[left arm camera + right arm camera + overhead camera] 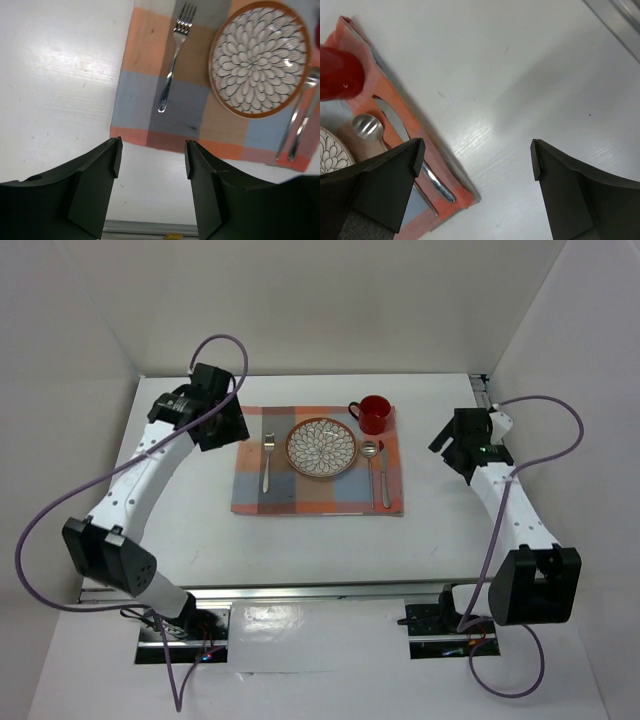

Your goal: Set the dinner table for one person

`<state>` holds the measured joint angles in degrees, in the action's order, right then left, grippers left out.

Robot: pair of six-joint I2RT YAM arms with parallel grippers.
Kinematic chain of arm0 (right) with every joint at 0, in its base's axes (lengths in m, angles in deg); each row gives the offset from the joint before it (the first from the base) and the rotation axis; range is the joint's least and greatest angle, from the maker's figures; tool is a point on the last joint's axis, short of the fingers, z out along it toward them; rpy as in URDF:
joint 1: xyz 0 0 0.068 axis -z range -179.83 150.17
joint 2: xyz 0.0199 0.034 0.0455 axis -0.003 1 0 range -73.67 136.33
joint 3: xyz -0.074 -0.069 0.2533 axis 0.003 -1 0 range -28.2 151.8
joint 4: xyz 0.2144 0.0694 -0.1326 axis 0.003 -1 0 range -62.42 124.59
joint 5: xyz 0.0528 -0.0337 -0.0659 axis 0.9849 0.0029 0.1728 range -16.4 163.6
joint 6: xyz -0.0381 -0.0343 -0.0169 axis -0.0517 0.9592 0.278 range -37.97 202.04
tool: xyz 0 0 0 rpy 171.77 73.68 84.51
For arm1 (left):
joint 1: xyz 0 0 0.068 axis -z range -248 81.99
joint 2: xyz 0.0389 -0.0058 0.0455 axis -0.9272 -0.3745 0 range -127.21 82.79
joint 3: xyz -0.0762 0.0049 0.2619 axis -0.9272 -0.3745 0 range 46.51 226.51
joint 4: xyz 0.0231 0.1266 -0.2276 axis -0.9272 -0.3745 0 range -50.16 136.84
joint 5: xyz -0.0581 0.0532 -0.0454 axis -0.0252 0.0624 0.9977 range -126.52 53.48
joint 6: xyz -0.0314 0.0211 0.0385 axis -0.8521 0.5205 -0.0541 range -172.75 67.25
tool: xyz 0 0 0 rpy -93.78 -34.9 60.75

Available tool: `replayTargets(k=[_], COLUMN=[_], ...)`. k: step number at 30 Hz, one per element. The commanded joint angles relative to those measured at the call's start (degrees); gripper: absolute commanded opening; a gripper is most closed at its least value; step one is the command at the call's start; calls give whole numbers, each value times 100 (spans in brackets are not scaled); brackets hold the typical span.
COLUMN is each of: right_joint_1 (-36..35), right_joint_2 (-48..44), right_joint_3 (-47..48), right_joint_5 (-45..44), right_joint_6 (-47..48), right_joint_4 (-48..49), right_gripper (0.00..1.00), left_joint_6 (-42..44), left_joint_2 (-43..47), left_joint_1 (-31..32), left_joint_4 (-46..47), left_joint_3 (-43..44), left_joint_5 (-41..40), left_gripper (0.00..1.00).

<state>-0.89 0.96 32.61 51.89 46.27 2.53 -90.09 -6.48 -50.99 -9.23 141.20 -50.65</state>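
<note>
Standing open, left tool point(152, 150) and right tool point(476, 152) flank a checked cloth mat point(300, 495) and round plate point(321, 448).

A round flowery plate point(321, 448) is sitting on an orange-and-blue checked cloth mat point(300, 498) on the flat white table point(300, 552), a red mug point(373, 414) at its two o'clock.

Open grippers flanking the checked mat point(300, 498); red mug point(373, 414) upright on its far right corner.
</note>
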Motion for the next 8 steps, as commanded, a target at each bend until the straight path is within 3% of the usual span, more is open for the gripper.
replayTargets(k=[1, 8], right_joint_1=[202, 308], right_joint_2=[-360, -643], right_joint_3=[-211, -334], right_joint_5=[299, 448], right_joint_6=[-229, -229], right_joint_4=[-152, -222], right_gripper=[100, 100], left_joint_6=[297, 350], left_joint_2=[770, 1386], left_joint_1=[-23, -23], left_joint_4=[710, 1335], left_joint_3=[-293, -707], left_joint_5=[253, 411], left_gripper=[70, 76])
